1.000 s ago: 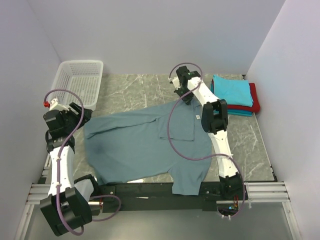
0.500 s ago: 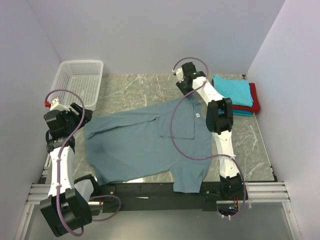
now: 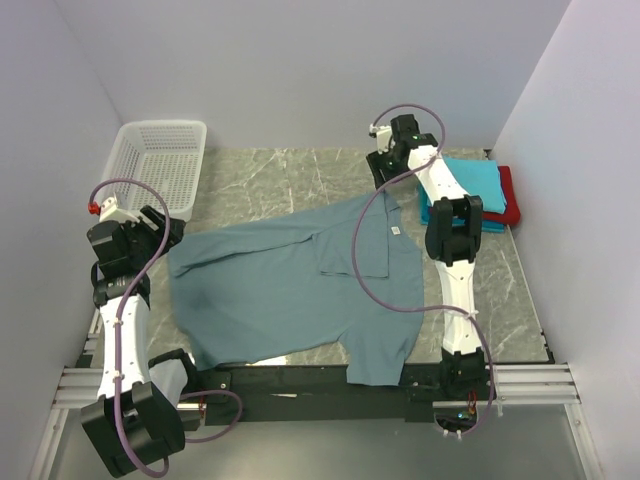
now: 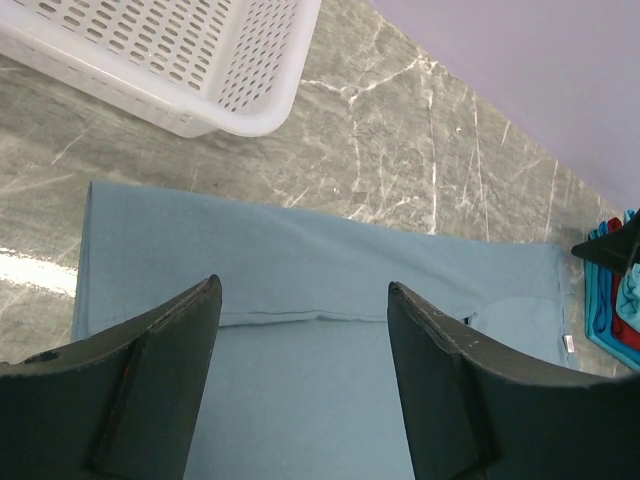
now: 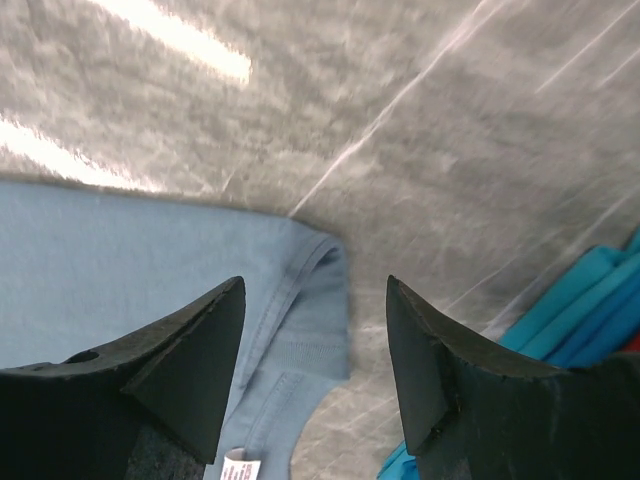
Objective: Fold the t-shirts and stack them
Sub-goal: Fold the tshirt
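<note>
The grey-blue t-shirt [image 3: 290, 285] lies spread out, partly folded, across the table, its neck label [image 3: 396, 231] facing up. The collar [image 5: 315, 300] lies flat beneath my right gripper [image 5: 315, 283], which hovers open and empty above it near the table's back [image 3: 382, 172]. My left gripper [image 4: 302, 286] is open over the shirt's left part [image 4: 300, 390], holding nothing; from above it sits at the shirt's left edge [image 3: 160, 232]. Folded t-shirts are stacked at the back right, turquoise [image 3: 475, 180] on top of red [image 3: 510, 195].
A white mesh basket [image 3: 160, 160] stands at the back left, also seen ahead of the left gripper [image 4: 200, 60]. One of the shirt's sleeves hangs over the near table edge [image 3: 380, 370]. Walls close in on three sides.
My right gripper has opened and let go of the shirt's collar, then lifted away toward the back right. The collar now lies flat. The left arm has stayed still.
</note>
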Robot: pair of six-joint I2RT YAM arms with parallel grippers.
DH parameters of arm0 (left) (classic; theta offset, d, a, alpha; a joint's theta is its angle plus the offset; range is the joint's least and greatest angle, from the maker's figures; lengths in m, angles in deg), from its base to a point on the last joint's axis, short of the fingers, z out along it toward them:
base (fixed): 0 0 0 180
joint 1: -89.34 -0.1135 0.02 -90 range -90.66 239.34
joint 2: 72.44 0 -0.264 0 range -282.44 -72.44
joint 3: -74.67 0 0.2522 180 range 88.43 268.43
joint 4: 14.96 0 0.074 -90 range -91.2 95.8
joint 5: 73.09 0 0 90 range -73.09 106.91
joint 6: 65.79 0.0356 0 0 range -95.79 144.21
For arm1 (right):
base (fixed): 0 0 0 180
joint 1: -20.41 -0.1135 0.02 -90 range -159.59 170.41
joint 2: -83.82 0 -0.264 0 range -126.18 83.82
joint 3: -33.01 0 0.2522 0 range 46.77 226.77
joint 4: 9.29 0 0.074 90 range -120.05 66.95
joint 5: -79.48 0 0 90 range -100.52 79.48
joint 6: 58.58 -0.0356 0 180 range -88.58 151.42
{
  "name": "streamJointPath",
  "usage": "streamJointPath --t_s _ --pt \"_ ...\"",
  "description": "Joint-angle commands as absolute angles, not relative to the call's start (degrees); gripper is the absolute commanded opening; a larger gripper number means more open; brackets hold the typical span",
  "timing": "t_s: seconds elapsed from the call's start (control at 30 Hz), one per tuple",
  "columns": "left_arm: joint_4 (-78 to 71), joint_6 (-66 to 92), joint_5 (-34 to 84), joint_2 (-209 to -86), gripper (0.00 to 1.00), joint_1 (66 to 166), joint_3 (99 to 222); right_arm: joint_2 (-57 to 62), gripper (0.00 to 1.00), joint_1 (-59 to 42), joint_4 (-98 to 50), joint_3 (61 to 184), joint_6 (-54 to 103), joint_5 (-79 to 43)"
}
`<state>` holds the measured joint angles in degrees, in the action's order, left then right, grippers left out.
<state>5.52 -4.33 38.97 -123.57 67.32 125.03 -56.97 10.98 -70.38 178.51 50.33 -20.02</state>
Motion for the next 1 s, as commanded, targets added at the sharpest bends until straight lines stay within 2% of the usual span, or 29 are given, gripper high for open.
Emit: streamJointPath --t_s 0.0,0.17,0.37,0.47,0.5,0.57,0.6,0.97 --pt "3.6 -3.7 39.8 -122.4 0.73 67.5 126.3 -59.2 0.65 12.6 -75.0 182.6 50.7 -24.0" --pt "3.7 -3.7 39.6 -122.5 0.72 67.6 126.3 -61.5 0.63 12.5 -78.3 183.5 52.9 -26.0" --pt "3.7 -3.7 39.5 -122.1 0.72 67.5 126.1 -63.3 0.53 12.7 -79.6 183.9 53.4 -25.8" --pt "3.6 -3.7 39.5 -122.3 0.72 67.5 126.1 -63.0 0.39 12.8 -78.9 183.3 53.6 -25.5" --pt "3.7 -3.7 39.5 -122.3 0.72 67.6 126.1 -62.9 0.28 12.7 -78.8 183.1 53.6 -25.4" --pt "3.8 -3.7 39.4 -122.3 0.72 67.5 126.1 -62.9 0.13 12.7 -79.0 183.7 53.7 -25.5" --pt "3.8 -3.7 39.4 -122.3 0.72 67.5 126.1 -62.9 0.01 12.7 -78.9 183.9 53.6 -25.4" --pt "3.8 -3.1 38.4 -122.6 0.72 67.7 126.1 -61.5 0.0 12.5 -62.8 186.0 48.6 -9.5"
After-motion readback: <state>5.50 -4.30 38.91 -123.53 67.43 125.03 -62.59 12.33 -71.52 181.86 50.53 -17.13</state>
